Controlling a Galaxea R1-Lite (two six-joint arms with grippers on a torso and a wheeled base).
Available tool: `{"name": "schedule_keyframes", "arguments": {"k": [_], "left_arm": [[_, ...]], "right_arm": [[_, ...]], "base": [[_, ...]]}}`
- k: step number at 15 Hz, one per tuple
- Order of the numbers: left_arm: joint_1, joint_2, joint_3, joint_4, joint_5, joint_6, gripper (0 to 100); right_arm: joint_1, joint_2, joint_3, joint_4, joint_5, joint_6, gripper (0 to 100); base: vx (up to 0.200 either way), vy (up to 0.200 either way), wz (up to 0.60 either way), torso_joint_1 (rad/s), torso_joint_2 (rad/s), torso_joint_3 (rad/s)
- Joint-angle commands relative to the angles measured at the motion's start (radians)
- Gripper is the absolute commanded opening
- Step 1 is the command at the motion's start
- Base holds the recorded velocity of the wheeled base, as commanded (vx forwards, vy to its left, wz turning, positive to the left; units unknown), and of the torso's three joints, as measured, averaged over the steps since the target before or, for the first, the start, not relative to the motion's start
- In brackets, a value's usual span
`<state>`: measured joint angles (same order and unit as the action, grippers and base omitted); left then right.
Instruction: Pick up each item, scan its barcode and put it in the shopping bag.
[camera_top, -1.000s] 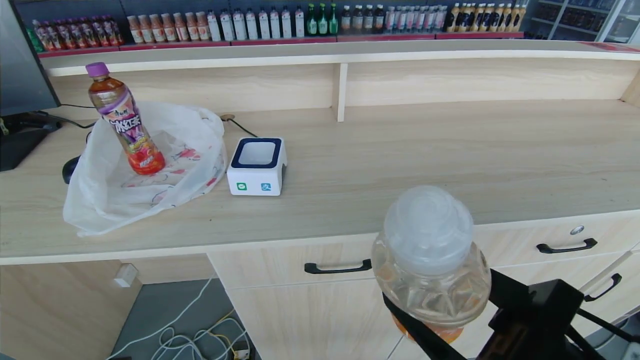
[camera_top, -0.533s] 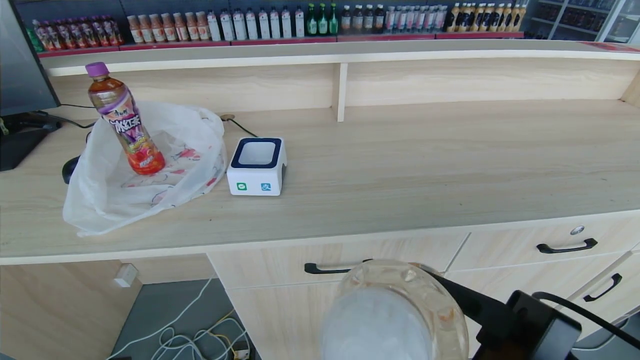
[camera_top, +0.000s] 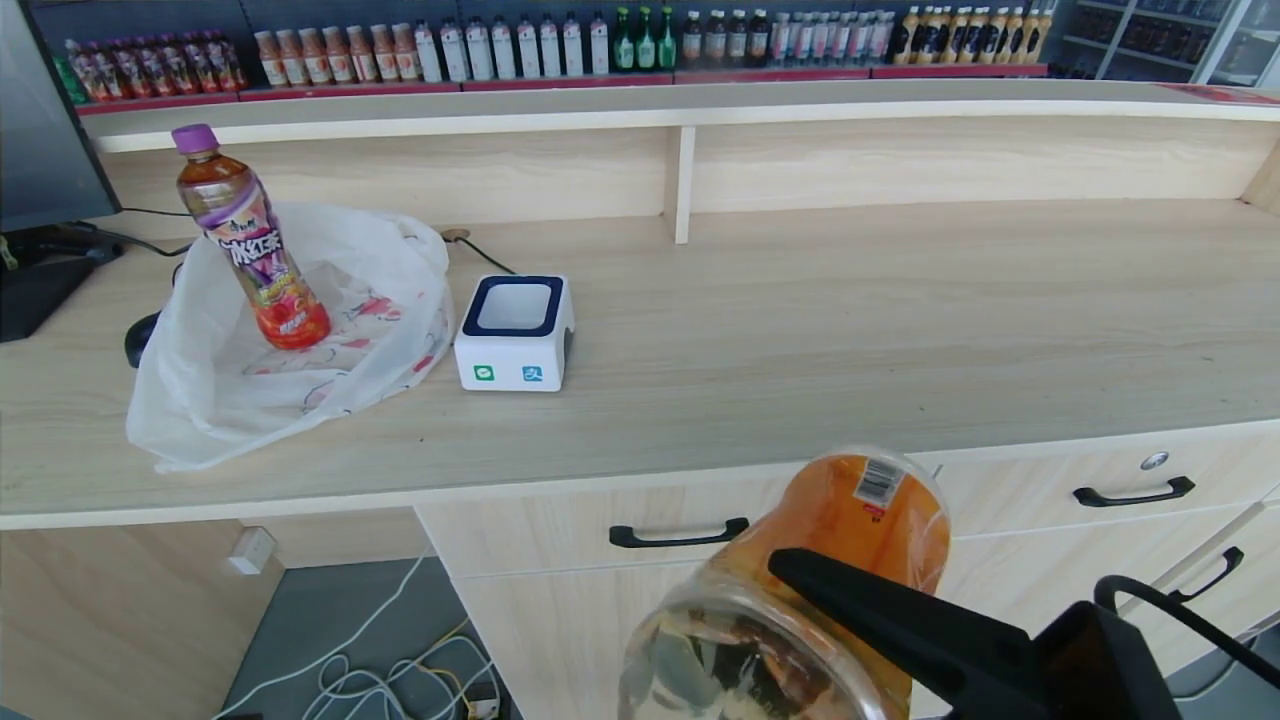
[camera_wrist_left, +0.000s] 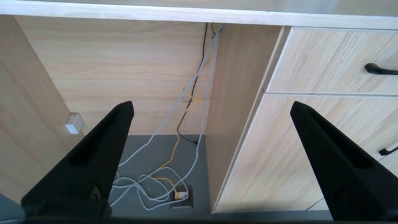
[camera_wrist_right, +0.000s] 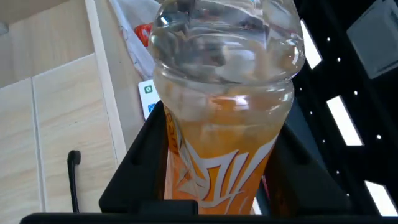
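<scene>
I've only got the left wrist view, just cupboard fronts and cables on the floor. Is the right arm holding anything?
Observer: Yes. The right gripper is shut on an orange bottle, which it holds tilted.
Operator: Is it over the scanner?
Observer: No. The scanner sits on the counter. The bottle hangs in front of the counter's edge, before the drawers, off to the scanner's right.
Operator: Can you see a barcode on it?
Observer: Yes. A barcode sticker shows on the bottle's end nearer the counter, turned up toward the head camera.
</scene>
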<state>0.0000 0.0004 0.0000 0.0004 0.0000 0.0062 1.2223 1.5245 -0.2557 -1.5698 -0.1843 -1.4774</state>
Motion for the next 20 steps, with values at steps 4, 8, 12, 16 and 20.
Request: {"name": "schedule_keyframes", "arguments": {"k": [4,8,12,16,20], "left_arm": [[0.000,0.001,0.000,0.001,0.000,0.000,100],[0.000,0.001,0.000,0.000,0.000,0.000,100],[0.000,0.000,0.000,0.000,0.000,0.000,100],[0.000,0.001,0.000,0.000,0.000,0.000,100],[0.000,0.001,0.000,0.001,0.000,0.000,100]], "right_arm": [[0.118,-0.029,0.026,-0.001,0.000,-0.173,0],[0.138,-0.030,0.036,-0.001,-0.007,-0.219,0],[0.124,-0.041,0.052,-0.001,-0.007,-0.316,0],[0.124,-0.049,0.047,-0.001,-0.006,-0.382,0],[0.121,-0.058,0.029,-0.001,-0.006,-0.438,0]], "base": [[0.000,0.000,0.00,0.000,0.00,0.000],[0.000,0.000,0.00,0.000,0.00,0.000],[0.000,0.000,0.00,0.000,0.00,0.000],[0.000,0.000,0.00,0.000,0.00,0.000],[0.000,0.000,0.00,0.000,0.00,0.000]]}}
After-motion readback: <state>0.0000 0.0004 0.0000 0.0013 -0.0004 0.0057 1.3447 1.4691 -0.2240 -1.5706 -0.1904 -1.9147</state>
